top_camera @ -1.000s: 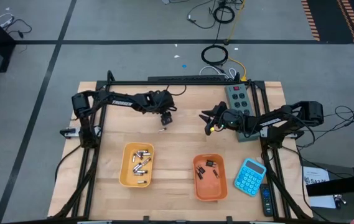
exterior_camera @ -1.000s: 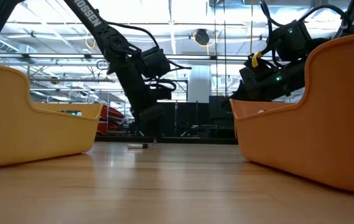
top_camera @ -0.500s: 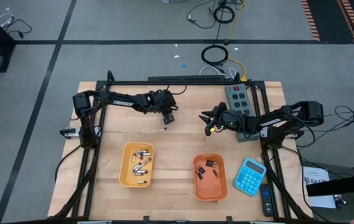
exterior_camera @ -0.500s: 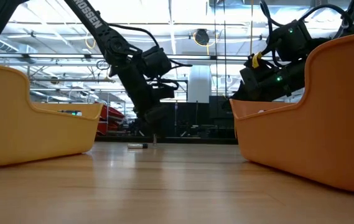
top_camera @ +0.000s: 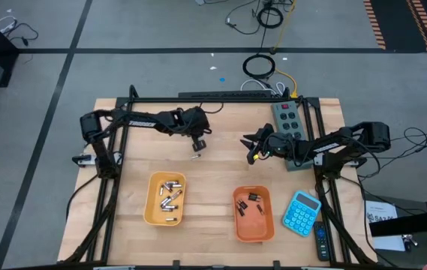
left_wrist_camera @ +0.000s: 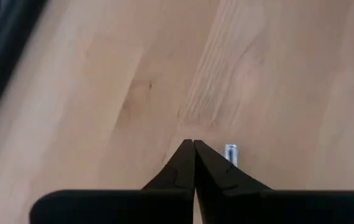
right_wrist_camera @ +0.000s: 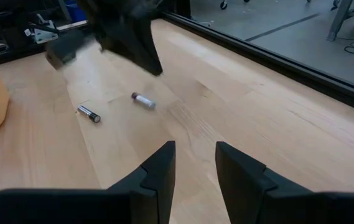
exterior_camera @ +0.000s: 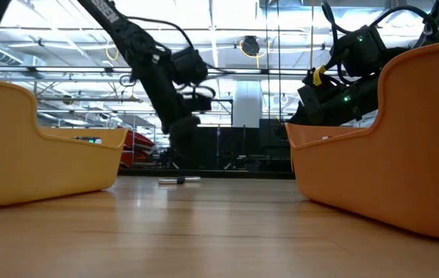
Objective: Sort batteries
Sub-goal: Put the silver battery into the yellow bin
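Two loose batteries lie on their sides on the bare wood: a dark one (right_wrist_camera: 89, 114) and a silvery one (right_wrist_camera: 144, 100). In the high view they show as a small speck (top_camera: 195, 156). My left gripper (left_wrist_camera: 193, 144) is shut with nothing between its fingers, just above the table, with a silvery battery (left_wrist_camera: 231, 153) beside its tips. My right gripper (right_wrist_camera: 195, 163) hovers open to the right of the batteries, pointing toward them. The yellow tray (top_camera: 151, 214) holds several silvery batteries. The orange tray (top_camera: 240, 225) holds a few dark ones.
A blue calculator (top_camera: 302, 212) lies right of the orange tray. A grey power strip (top_camera: 288, 120) sits at the far right, behind my right arm. Bare wood lies between the trays and the loose batteries. The two trays fill the sides of the low view (exterior_camera: 42, 166).
My left gripper has shut with nothing caught between its fingers. It has risen off the table. The loose batteries stay on the wood.
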You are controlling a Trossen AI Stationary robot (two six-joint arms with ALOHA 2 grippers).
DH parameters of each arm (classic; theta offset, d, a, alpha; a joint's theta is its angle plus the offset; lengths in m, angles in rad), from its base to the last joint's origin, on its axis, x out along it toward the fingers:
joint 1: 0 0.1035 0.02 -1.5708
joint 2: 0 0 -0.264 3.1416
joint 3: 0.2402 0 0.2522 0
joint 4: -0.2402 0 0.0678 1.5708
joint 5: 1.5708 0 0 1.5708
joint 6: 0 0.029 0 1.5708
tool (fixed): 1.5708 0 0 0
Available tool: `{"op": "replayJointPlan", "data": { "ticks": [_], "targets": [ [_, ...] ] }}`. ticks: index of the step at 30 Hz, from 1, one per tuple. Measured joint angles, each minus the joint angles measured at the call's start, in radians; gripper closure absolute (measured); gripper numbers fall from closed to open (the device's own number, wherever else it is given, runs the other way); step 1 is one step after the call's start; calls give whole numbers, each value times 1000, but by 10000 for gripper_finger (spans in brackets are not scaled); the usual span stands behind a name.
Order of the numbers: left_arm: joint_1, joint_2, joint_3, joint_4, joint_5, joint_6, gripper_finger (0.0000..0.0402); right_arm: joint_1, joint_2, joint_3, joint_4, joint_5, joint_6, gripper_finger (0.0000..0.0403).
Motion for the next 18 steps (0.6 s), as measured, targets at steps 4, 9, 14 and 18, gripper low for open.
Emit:
{"op": "replayJointPlan", "data": {
  "ticks": [4, 9, 14, 18],
  "targets": [
    [-6, -65, 1, -44, 8, 9, 399, 0, 0, 0, 0, 0, 0, 298],
    [-10, -135, 2, -79, 47, 22, 400, 0, 0, 0, 1, 0, 7, 298],
    [-47, -127, 2, -130, 224, -57, 374, 0, 0, 0, 18, 0, 13, 298],
    [-206, -66, 1, -161, 183, -30, 299, 0, 0, 0, 18, 0, 14, 298]
  ]
}}
